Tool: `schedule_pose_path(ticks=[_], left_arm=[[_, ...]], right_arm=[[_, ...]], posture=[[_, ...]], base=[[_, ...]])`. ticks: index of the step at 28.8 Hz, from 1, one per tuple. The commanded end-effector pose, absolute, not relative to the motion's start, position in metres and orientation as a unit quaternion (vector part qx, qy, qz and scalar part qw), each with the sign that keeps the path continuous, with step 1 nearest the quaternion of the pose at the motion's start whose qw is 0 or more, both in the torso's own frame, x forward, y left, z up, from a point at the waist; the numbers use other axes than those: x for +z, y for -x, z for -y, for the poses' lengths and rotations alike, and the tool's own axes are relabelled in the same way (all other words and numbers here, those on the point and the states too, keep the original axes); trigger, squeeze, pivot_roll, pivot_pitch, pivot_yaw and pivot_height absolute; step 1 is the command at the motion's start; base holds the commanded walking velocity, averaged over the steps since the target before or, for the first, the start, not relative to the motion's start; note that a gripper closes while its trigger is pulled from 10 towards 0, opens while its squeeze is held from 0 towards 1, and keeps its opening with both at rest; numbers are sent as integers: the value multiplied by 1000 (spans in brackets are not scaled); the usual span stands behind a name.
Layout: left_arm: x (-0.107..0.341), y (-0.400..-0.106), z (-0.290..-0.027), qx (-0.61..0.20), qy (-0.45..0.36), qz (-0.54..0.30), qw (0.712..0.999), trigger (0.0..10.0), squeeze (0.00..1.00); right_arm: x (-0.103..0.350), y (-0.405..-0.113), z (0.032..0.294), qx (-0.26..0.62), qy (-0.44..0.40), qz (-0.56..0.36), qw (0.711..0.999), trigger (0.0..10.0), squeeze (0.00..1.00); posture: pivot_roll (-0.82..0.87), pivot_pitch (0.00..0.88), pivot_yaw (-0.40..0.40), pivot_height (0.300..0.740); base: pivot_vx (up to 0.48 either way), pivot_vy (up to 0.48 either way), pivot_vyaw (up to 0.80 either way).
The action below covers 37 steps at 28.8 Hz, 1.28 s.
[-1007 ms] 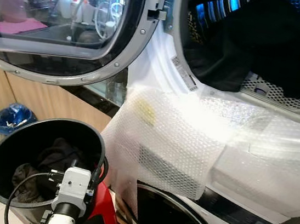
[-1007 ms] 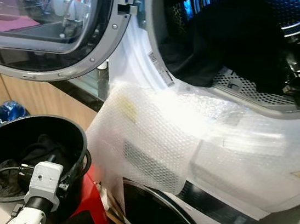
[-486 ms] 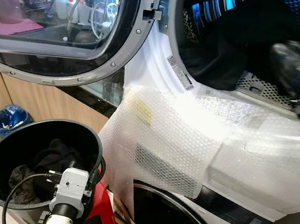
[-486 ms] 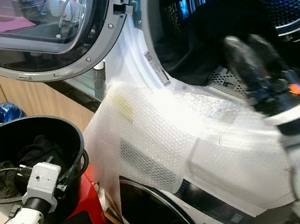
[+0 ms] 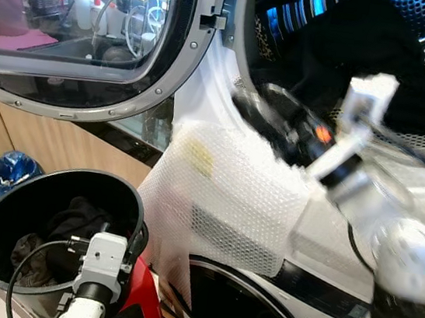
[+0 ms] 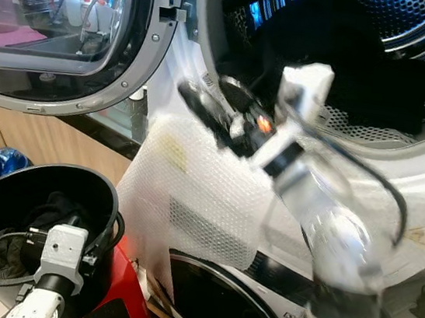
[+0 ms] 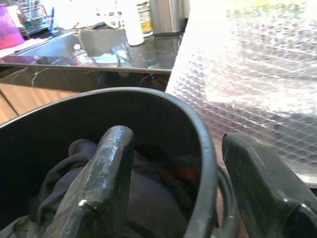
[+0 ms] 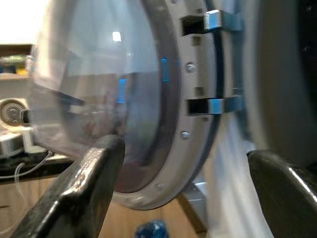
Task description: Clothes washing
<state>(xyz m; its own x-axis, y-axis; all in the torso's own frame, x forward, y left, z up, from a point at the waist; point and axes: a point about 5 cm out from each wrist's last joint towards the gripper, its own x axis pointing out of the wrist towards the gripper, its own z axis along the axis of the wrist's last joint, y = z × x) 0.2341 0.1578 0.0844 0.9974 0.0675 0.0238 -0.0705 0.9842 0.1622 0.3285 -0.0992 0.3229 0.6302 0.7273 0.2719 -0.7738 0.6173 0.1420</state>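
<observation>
Dark clothes (image 5: pixel 368 46) lie heaped in the open drum of the upper machine. My right gripper (image 5: pixel 247 107) is blurred in front of the drum's left rim, outside the opening. In the right wrist view its fingers (image 8: pixel 94 183) stand wide apart with nothing between them, facing the round glass door (image 8: pixel 124 99). Low on the left, a black bucket (image 5: pixel 3 202) holds more dark clothes (image 5: pixel 58 233). My left gripper (image 7: pixel 176 141) is open at the bucket's rim (image 7: pixel 205 163), one finger inside over the clothes (image 7: pixel 148 188) and one outside.
The open door (image 5: pixel 80 32) hangs at the upper left. Bubble wrap (image 5: pixel 224 192) drapes over the front below the drum. A second machine (image 5: pixel 255 314) sits beneath. A red stool (image 5: pixel 142 307) stands beside the bucket, and a blue bag (image 5: pixel 7 171) lies by the wooden cabinet.
My right arm has swung out of the drum and leftward across the opening, with nothing in its gripper. The left arm stays at the bucket.
</observation>
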Motion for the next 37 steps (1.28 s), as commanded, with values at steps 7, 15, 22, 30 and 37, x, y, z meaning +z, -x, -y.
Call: schedule_pose_path(ticks=[7, 15, 22, 30, 37], left_arm=[[85, -236, -158, 36, -85, 12, 996, 10000, 0], [87, -235, -161, 47, -86, 15, 995, 10000, 0], [89, -233, -164, 56, -89, 17, 994, 10000, 0], [91, -234, -166, 68, -87, 20, 994, 10000, 0], [90, -230, -164, 78, -82, 18, 993, 10000, 0]], right_arm=[[325, -357, 95, 391, -95, 69, 913, 10000, 0], [333, -387, 108, 321, -52, 51, 944, 10000, 0], [345, -414, 130, 224, 21, 39, 974, 10000, 0], [360, -422, 156, 125, 86, 39, 988, 10000, 0], [368, -423, 182, 44, 116, 39, 991, 10000, 0]], posture=[[56, 26, -31, 740], [79, 30, -42, 740], [97, 29, -47, 740], [102, 31, -61, 740], [129, 33, -79, 740]], base=[[0, 0, 0], [0, 0, 0], [0, 0, 0], [0, 0, 0], [0, 0, 0]])
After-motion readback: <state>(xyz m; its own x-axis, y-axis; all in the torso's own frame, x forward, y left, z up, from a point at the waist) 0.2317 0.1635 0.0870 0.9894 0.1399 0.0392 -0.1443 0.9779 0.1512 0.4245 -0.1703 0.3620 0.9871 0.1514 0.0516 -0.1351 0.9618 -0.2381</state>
